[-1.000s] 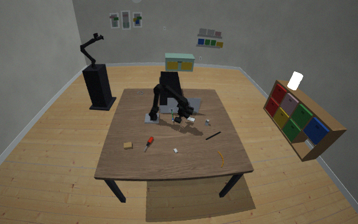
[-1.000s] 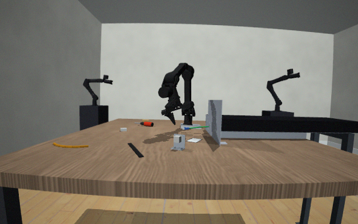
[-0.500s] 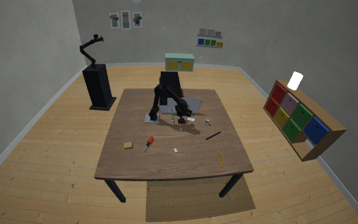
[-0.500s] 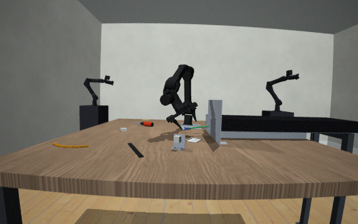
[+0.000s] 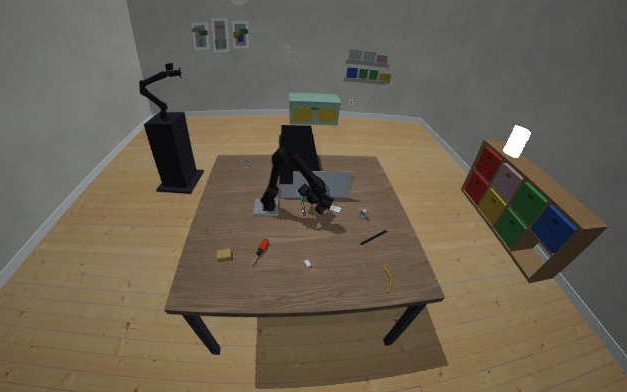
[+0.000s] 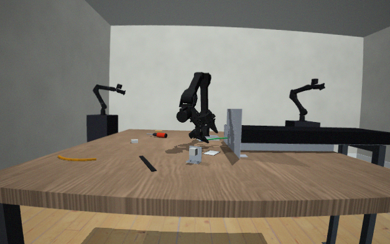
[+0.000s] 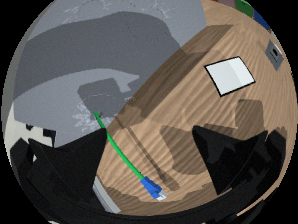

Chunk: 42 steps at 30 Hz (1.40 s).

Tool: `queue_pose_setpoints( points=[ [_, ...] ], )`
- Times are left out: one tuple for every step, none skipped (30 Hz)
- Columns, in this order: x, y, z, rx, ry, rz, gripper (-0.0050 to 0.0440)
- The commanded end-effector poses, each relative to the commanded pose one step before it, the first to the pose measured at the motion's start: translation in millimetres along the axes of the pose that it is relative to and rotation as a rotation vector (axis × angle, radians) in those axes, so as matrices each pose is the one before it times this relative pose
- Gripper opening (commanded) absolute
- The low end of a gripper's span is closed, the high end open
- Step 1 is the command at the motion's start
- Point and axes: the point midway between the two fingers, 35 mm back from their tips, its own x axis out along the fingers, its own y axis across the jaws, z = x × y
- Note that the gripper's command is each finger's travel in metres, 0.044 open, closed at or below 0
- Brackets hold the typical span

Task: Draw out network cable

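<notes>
Now, over the big wooden table (image 6: 102,183) the black arm (image 6: 200,90) is bent low beside the grey panel (image 6: 234,131), jaws spread wide and holding nothing, the gripper (image 6: 203,134) hovering just above the wood. From the panel runs the green network cable (image 7: 113,144), sloping down to its blue plug (image 7: 153,189), which lies close under the gripper. The white rectangle (image 7: 229,75) sits a little way off on the table, and the small network jack (image 6: 195,154) stands on its bracket nearer the front. This looks like the approach step, the grasp not yet made. Next it needs to settle the jaws around the plug or the cable just behind it, staying clear of the panel, then close firmly.
</notes>
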Motion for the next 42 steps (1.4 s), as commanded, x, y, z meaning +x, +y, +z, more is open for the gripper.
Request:
queue_pose_setpoints(
  points=[
    [4.76,4.54,-3.56,-0.1066,-0.03577,0.04121,0.044],
    [1.7,1.75,-0.96,-0.0364,-0.01305,0.0114,0.044],
    [1.7,1.84,-1.0,-0.0354,-0.01354,0.01116,0.044],
    [1.63,1.87,-1.0,-0.0332,-0.01355,0.01054,0.044],
    [2.97,2.66,-0.23,-0.0357,-0.01029,0.01429,0.044],
    [2.62,2.57,-0.51,-0.0363,-0.0131,0.01282,0.044],
    [2.58,2.56,-0.42,-0.0361,-0.0137,0.012,0.044],
    [2.53,2.55,-0.32,-0.0359,-0.01423,0.01115,0.044],
    [2.49,2.53,-0.22,-0.0358,-0.01472,0.01026,0.044],
    [2.58,2.57,-0.05,-0.036,-0.01488,0.0099,0.044],
    [2.58,2.56,0.06,-0.0359,-0.01519,0.00918,0.044],
    [0.0,0.0,0.0,0.0,0.0,0.0,0.044],
    [0.0,0.0,0.0,0.0,0.0,0.0,0.044],
    [2.55,2.54,0.16,-0.0358,-0.01551,0.00831,0.044],
    [2.49,2.5,0.23,-0.0356,-0.01584,0.0073,0.044],
    [2.29,2.41,0.24,-0.035,-0.01631,0.00566,0.044],
    [2.24,2.37,0.33,-0.0348,-0.01647,0.00469,0.044],
    [2.19,2.33,0.41,-0.0347,-0.01657,0.00371,0.044],
    [2.15,2.29,0.49,-0.0345,-0.01662,0.00274,0.044],
    [2.06,2.2,0.56,-0.0337,-0.01631,0.00174,0.044],
    [1.78,1.91,0.56,-0.0296,-0.01434,0.00076,0.044],
    [1.48,1.58,0.51,-0.025,-0.01207,0.00008,0.044],
    [1.19,1.27,0.45,-0.0204,-0.00981,-0.00032,0.044],
    [0.86,0.96,0.34,-0.0157,-0.00761,-0.00077,0.044],
    [0.53,0.65,0.23,-0.011,-0.00543,-0.00105,0.044],
    [0.29,0.38,0.13,-0.0066,-0.00325,-0.00083,0.044],
    [-0.26,-0.6,0.04,-0.0042,-0.00019,-0.00138,0.044],
    [-0.64,-1.39,0.0,-0.0039,0.00173,-0.00192,0.044],
    [0.0,0.0,0.0,0.0,0.0,0.0,0.044],
    [0.0,0.0,0.0,0.0,0.0,0.0,0.044],
    [-3.44,-2.65,0.93,-0.0141,0.01027,-0.00656,0.044],
    [-3.07,0.1,0.29,0.0008,0.00339,0.00099,0.044],
    [-4.64,-0.27,1.41,0.0002,0.00116,-0.00022,0.044],
    [-7.47,-0.78,3.5,-0.0087,0.00555,-0.00408,0.044],
    [-7.84,0.04,2.68,0.0002,0.0007,0.00016,0.044],
    [-6.69,0.26,2.46,0.0,-0.0001,0.00033,0.044],
    [-4.81,0.31,1.87,-0.0001,-0.00046,0.00033,0.044],
    [-2.89,0.23,1.17,-0.0001,-0.00043,0.00023,0.044],
    [-0.97,0.09,0.4,0.0,-0.00017,0.00008,0.044],
    [0.87,0.42,-1.39,0.0086,-0.00513,0.00385,0.044],
    [0.08,-1.05,0.01,0.004,0.00529,0.00245,0.044],
    [-0.69,-0.21,0.93,0.0154,0.01061,0.00116,0.044]
  ],
)
